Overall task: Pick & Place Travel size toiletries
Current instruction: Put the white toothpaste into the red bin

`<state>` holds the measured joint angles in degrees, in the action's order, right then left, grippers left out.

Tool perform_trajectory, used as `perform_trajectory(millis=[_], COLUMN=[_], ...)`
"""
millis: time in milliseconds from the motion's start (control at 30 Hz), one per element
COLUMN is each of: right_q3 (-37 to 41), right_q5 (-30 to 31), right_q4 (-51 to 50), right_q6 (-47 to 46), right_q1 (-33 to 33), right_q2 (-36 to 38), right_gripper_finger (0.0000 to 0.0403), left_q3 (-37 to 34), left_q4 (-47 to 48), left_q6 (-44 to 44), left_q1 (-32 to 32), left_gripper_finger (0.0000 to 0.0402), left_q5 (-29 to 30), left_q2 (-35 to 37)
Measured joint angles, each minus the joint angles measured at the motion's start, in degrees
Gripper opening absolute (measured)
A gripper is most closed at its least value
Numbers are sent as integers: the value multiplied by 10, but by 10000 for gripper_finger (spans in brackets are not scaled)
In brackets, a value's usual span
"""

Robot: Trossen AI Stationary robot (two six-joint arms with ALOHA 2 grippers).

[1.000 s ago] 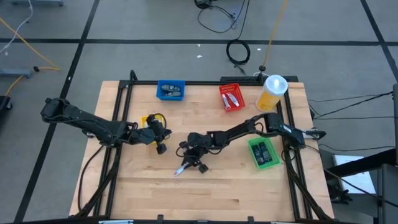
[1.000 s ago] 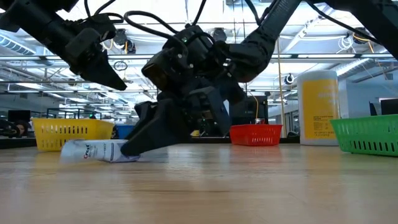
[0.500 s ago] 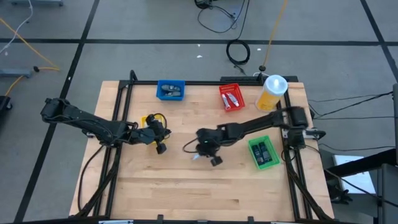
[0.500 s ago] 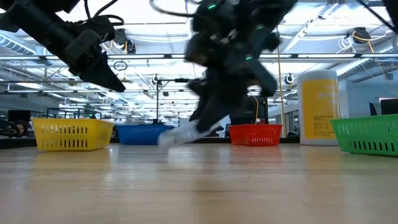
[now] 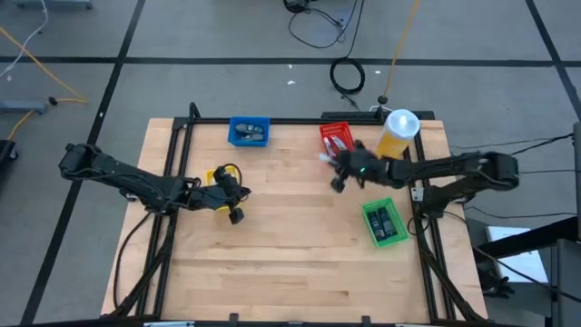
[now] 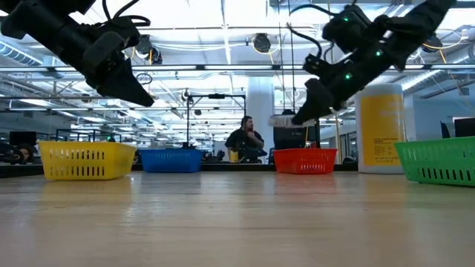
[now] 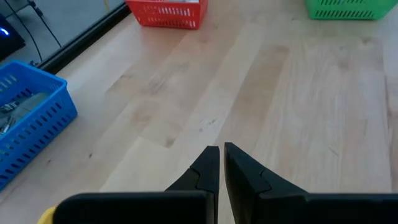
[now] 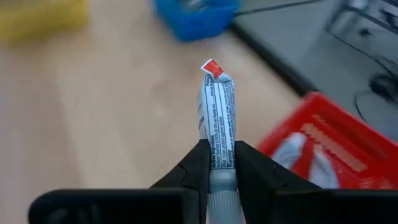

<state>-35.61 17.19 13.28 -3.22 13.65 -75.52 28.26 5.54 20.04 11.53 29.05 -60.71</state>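
From above, the right claw [image 5: 337,170] has left the middle of the desk [image 5: 272,263], where it was a second ago, and now hangs just beside the red bin [image 5: 336,141], carrying the thin white tube [image 5: 325,156] it picked up from the boards. The left claw [image 5: 234,202] has not shifted; it waits near the yellow bin [image 5: 218,177]. A blue bin [image 5: 249,131] sits at the far edge, a green bin [image 5: 384,222] on the right, and a tall yellow canister [image 5: 397,135] with a white lid stands close to the red bin.

At desk height, the tube that lay on the wood before is gone from the surface; the right claw [image 6: 300,116] is raised above the red bin [image 6: 304,159], and the tube [image 6: 280,120] juts out of it. A seated person [image 6: 245,141] shows in the room behind.

The left wrist view shows the left claw [image 7: 219,163] with its fingers nearly touching, nothing between them, over bare pale wooden planks.

The right wrist view shows the right claw [image 8: 217,163] clamped narrowly on the crimped, printed tube [image 8: 216,109], whose folded end has a red tip; the ribbed plastic red bin [image 8: 323,152] holds similar white tubes.
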Motion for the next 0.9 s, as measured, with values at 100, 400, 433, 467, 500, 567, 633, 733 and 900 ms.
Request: perform_trajectory(millis=[100, 400, 433, 467, 500, 567, 633, 733, 900], right_q3=[30, 34, 34, 33, 33, 33, 23, 1, -50], right_q5=[8, 7, 7, 7, 6, 4, 4, 3, -12], right_q4=[29, 53, 63, 69, 72, 82, 79, 74, 33], right_q6=[-56, -88, -92, -97, -98, -99, -100, -110, -141], right_q1=[44, 133, 141, 150, 158, 172, 182, 192, 202], right_q2=[28, -4, -11, -17, -23, -34, -43, -58, -108], right_gripper_finger=[50, 50, 50, 50, 50, 50, 50, 50, 50], left_q3=[0, 0, 0, 0, 0, 0, 0, 0, 0], left_q4=[-1, -12, -11, -12, -12, -12, -12, -13, -13], left_q6=[0, -1, -1, -1, -1, -2, -3, -4, -4], left_q1=[-3, -8, -7, -7, -8, -8, -8, -8, -9], left_gripper_finger=[26, 26, 26, 26, 26, 26, 26, 26, 26], left_q5=[0, -5, -5, -5, -5, -5, -5, -5, -5], left_q2=[0, 0, 0, 0, 0, 0, 0, 0, 0])
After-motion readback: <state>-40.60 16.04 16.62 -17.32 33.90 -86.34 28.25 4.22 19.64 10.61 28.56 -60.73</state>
